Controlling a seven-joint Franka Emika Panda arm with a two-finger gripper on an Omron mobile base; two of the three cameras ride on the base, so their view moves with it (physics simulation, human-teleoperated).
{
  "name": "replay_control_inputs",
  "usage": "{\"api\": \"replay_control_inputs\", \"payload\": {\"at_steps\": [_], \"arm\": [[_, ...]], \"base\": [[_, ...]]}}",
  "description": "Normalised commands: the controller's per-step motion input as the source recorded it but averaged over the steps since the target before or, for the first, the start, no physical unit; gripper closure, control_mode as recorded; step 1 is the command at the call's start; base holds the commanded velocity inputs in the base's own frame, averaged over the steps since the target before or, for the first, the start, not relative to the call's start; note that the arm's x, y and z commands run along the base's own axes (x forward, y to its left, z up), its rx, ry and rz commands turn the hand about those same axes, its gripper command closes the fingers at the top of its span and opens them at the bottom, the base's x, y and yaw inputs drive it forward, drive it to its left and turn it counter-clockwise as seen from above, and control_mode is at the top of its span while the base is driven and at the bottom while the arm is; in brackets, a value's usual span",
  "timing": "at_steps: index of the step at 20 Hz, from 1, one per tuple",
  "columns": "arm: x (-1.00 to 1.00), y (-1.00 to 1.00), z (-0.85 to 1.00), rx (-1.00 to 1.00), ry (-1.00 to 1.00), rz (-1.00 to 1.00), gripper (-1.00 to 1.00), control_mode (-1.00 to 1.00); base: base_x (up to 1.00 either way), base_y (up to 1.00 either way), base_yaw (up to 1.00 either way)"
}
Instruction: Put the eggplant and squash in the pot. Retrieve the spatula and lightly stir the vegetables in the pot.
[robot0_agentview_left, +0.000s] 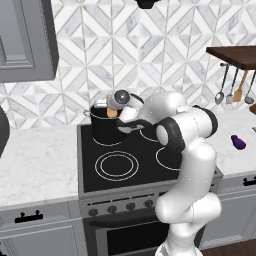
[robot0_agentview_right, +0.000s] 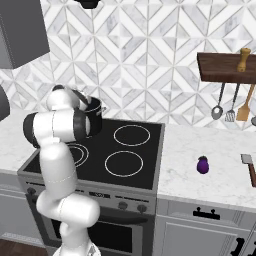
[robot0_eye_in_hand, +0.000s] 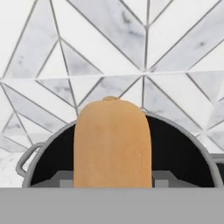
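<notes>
At the back left burner of the black glass stovetop (robot0_agentview_left: 120, 165) stands the tall black pot (robot0_agentview_left: 104, 126) with its silvery rim, and right over its mouth the gripper (robot0_agentview_left: 113, 111) has its fingers clamped on a tan, rounded squash (robot0_eye_in_hand: 112, 144); further right, the small glossy purple eggplant (robot0_agentview_right: 202, 164) lies on the white marble counter (robot0_agentview_right: 200, 175), and beyond it the grey-bladed spatula (robot0_agentview_right: 249, 165)

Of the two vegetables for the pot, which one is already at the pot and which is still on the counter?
The tan squash, held in the claw over the black pot. The small dark purple eggplant lies on the marble counter right of the stove.
</notes>
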Motion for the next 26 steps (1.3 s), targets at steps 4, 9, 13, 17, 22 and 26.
{"api": "replay_control_inputs", "payload": {"at_steps": [4,9,13,17,22,26], "arm": [[0.00,0.01,-0.05,-0.06,0.00,-0.08,1.00,-1.00],[0.00,0.00,0.00,-0.05,0.00,-0.11,-1.00,-1.00],[0.00,0.00,0.08,-0.02,0.00,-0.10,-1.00,-1.00],[0.00,-0.04,0.43,0.00,0.00,-0.11,-1.00,-1.00],[-0.18,-0.06,0.77,0.02,-0.01,-0.11,-1.00,-1.00],[-0.97,-0.41,0.77,0.17,0.01,-0.12,-1.00,-1.00]], "base": [[0.00,0.00,0.00],[0.00,0.00,0.00],[0.00,0.00,0.00],[0.00,0.00,0.00],[0.00,0.00,0.00],[0.00,0.00,0.00]]}}
